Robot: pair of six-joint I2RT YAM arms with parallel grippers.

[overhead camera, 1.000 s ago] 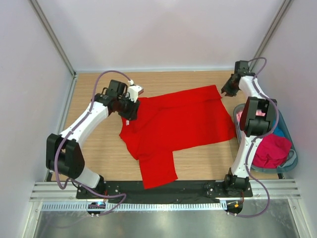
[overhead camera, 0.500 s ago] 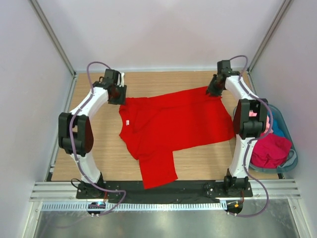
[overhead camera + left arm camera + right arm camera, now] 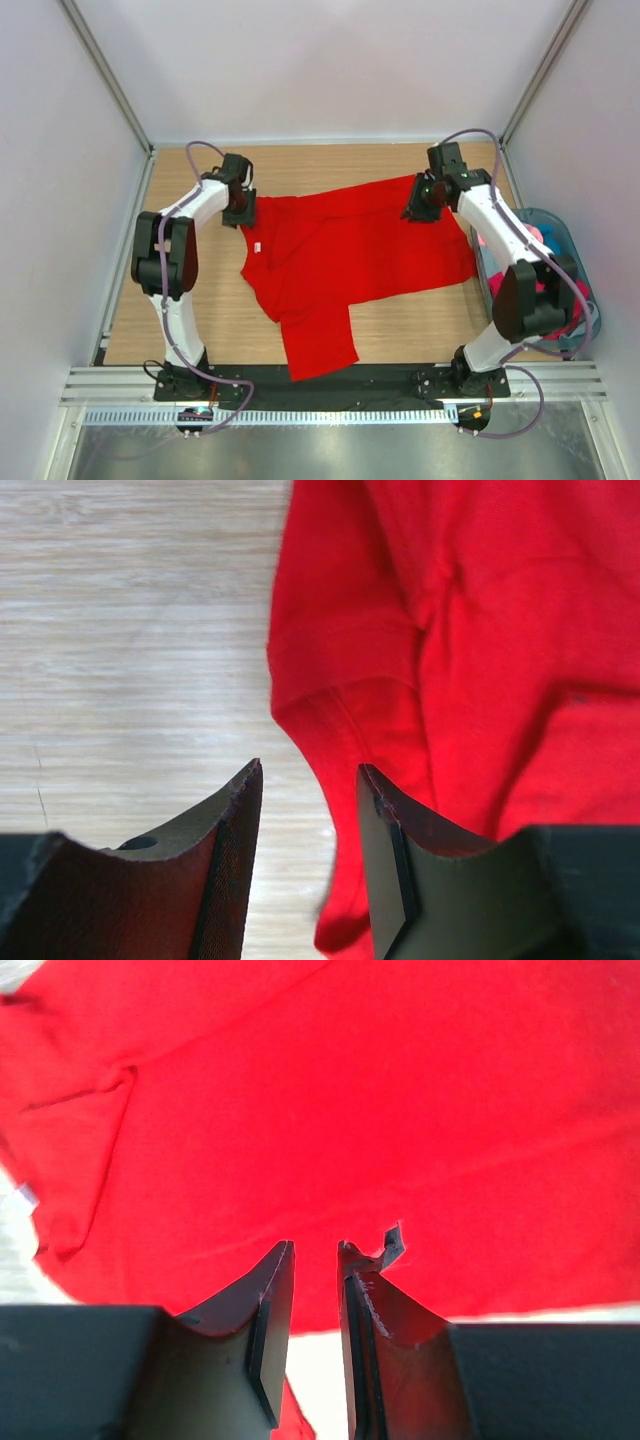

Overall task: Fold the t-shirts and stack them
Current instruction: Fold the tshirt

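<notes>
A bright red t-shirt (image 3: pixel 350 250) lies spread on the wooden table, with one part folded toward the near edge and a small white neck label (image 3: pixel 257 247). My left gripper (image 3: pixel 241 205) is at the shirt's far left corner. In the left wrist view it (image 3: pixel 308 772) is open, and the shirt's edge (image 3: pixel 330 730) lies in and just ahead of the gap. My right gripper (image 3: pixel 420 200) is over the shirt's far right corner. In the right wrist view its jaws (image 3: pixel 315 1247) stand narrowly apart above the flat red cloth (image 3: pixel 380 1110), with nothing between them.
A translucent blue-grey basket (image 3: pixel 568 228) stands at the right table edge with pink (image 3: pixel 489 238), teal (image 3: pixel 562 255) and crimson (image 3: pixel 570 300) cloth in it, partly behind my right arm. Walls enclose the table at the left, back and right.
My left gripper has come down at the shirt's far left corner. My right gripper moved left from the far right edge onto the shirt's corner.
</notes>
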